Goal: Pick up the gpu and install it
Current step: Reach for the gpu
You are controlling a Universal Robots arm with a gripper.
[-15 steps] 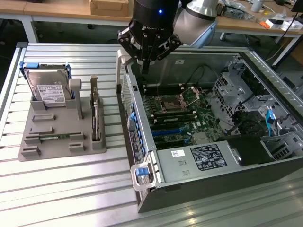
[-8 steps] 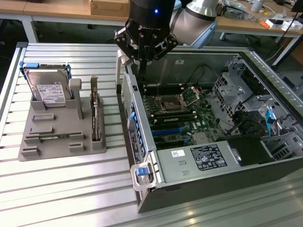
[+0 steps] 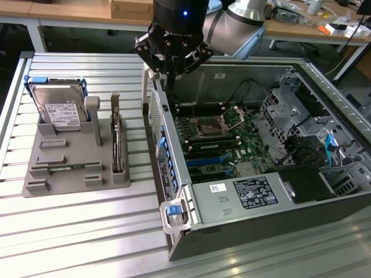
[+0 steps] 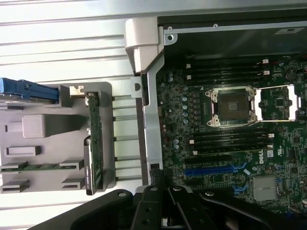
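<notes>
Fingers [image 3: 172,74] closed, empty — black, angular — over metal case wall [image 3: 164,152]; flat green gpu [image 3: 118,145] upright in tray [image 3: 68,176]

On the table [image 3: 81,237], a holder [image 3: 75,174] sat in the exterior view's left half. A hard drive [image 3: 58,110] stood at its upper left, a memory stick [image 3: 64,168] lay near its lower edge, and the gpu [image 3: 117,145] stood on edge along its right side. The open computer case [image 3: 174,168] lay to the right with the motherboard [image 3: 223,139] inside, and the gripper [image 3: 171,81] hung over the case's left wall at top centre.

Closed pincer [image 3: 171,70] points straight down; wrist [image 3: 177,20] vertical, arm [image 3: 246,26] bent.
</notes>
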